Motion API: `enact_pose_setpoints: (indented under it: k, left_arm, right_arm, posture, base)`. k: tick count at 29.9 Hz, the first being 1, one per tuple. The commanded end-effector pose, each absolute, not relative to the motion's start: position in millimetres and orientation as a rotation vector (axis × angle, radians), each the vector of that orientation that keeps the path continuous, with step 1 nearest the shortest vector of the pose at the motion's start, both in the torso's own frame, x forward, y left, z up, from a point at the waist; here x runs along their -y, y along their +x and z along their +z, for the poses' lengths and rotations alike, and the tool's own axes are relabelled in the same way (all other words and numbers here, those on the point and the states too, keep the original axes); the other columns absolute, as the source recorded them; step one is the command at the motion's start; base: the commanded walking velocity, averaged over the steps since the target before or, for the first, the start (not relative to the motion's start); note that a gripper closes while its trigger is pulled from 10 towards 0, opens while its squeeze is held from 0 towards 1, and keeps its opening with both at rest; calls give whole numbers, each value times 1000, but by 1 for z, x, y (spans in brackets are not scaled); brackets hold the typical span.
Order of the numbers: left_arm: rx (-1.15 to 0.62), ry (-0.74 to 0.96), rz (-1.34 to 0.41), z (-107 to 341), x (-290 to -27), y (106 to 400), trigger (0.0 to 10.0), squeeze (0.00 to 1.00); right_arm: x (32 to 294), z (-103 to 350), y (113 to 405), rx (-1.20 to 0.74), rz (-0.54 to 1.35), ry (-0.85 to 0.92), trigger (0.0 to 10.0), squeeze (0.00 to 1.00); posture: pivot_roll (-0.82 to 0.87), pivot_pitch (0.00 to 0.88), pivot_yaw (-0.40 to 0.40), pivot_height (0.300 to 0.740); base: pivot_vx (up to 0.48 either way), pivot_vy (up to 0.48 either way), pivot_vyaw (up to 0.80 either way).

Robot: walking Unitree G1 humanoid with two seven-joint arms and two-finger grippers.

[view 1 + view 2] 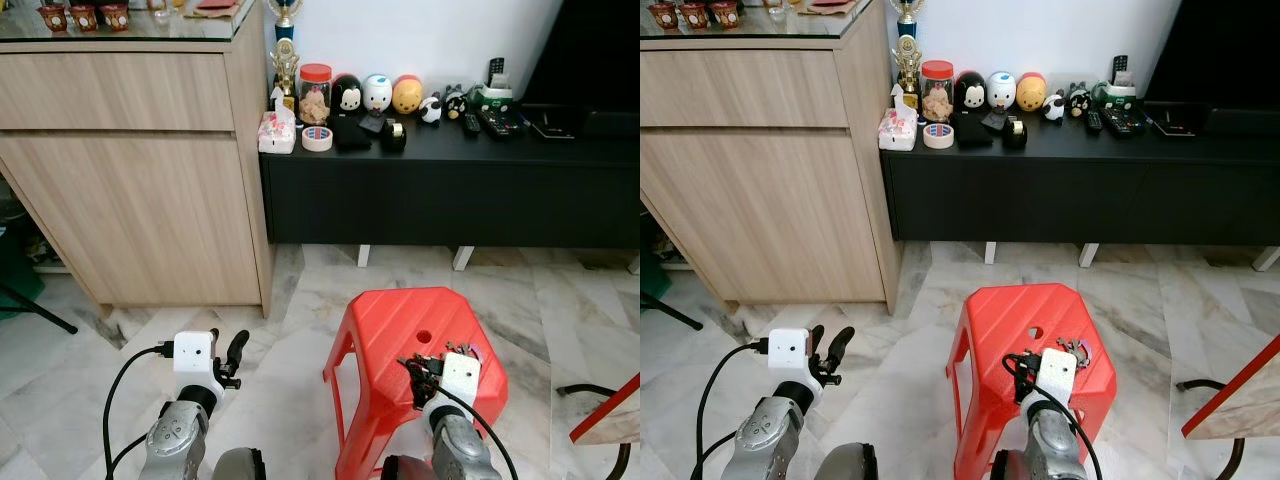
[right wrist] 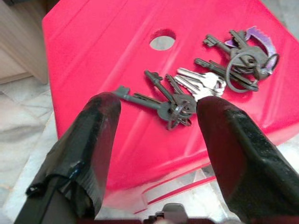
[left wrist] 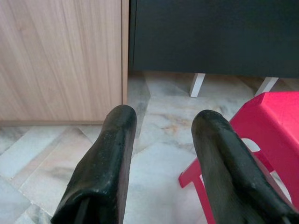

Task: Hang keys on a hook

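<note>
Right gripper (image 2: 156, 116): right wrist view, black fingers spread wide apart, poised above the keys and holding nothing.
Keys (image 2: 205, 79): same view, lying flat on the red stool (image 2: 93, 51), two bunches on rings; long dark shanks point toward the round hole (image 2: 162, 39) and the stool's far edge, silver keys between the bunches, a purple tag on the outer ring.
Head views: keys appear only as a small dark cluster (image 1: 440, 357) near the stool's front edge, direction not readable; wooden cabinet (image 1: 130, 160) and black console (image 1: 450, 190) stand behind.
Left gripper (image 3: 161, 158): left wrist view, fingers apart and empty over marble floor (image 3: 154, 140), beside the stool.
</note>
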State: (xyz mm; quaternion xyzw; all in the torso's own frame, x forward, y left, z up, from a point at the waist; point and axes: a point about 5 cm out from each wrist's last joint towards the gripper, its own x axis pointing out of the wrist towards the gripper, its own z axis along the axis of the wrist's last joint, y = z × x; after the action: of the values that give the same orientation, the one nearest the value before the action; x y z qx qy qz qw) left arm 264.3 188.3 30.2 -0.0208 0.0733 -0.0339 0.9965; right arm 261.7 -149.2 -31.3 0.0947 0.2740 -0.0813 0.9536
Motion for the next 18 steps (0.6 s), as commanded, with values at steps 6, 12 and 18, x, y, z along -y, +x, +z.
enact_pose_setpoints:
  k: [6, 12, 18]
  left_arm:
    - [-136, -44, -97, 35, -182, 269, 10000, 0]
    - [-120, -42, -95, 38, -184, 266, 10000, 0]
    - [-102, -49, -90, 41, -184, 259, 10000, 0]
  right_arm:
    - [154, -26, 271, -573, -184, 201, 10000, 153]
    - [158, -26, 273, -590, -196, 195, 10000, 0]
    - [156, -25, 273, -582, -195, 197, 10000, 0]
  posture:
    - [82, 51, -55, 613]
    - [90, 81, -59, 613]
    - [95, 114, -67, 613]
  base:
    - [0, 0, 0]
    - [0, 0, 0]
    - [0, 0, 0]
